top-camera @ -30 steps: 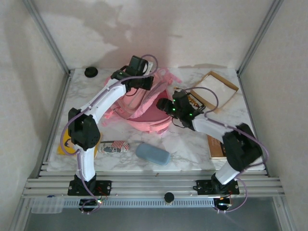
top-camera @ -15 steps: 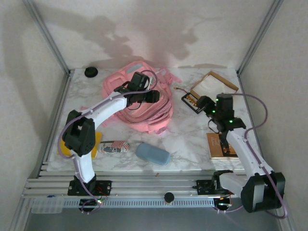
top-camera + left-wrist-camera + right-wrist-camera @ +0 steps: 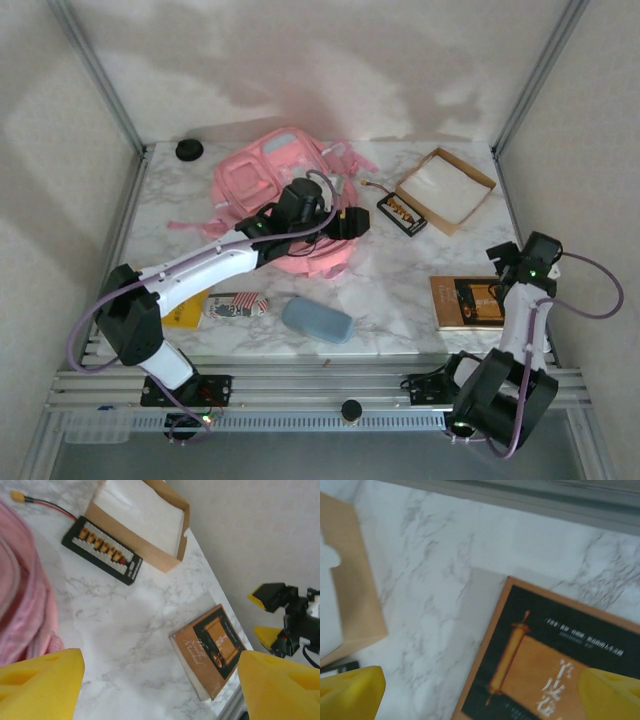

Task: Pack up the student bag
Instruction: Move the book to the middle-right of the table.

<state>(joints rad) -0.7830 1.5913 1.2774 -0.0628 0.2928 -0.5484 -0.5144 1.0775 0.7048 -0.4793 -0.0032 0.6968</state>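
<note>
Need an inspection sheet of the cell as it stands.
Surface: marble table, no spills seen.
Job's things: bag lies at the back, left arm over it.
Clutter: book, box, connector board, case, pouch, yellow item, black knob.
Grippers: left gripper open, empty; right gripper open, empty, above the book.
Cables: purple cables along both arms; red wire by the board.
Surroundings: white walls, metal frame.

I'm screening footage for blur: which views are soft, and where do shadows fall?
Top external: hazy, with mottled shadows on the back wall above the student bag. Left wrist: left fingers out of focus, brown book sharper. Right wrist: soft throughout, right fingers blurred.
</note>
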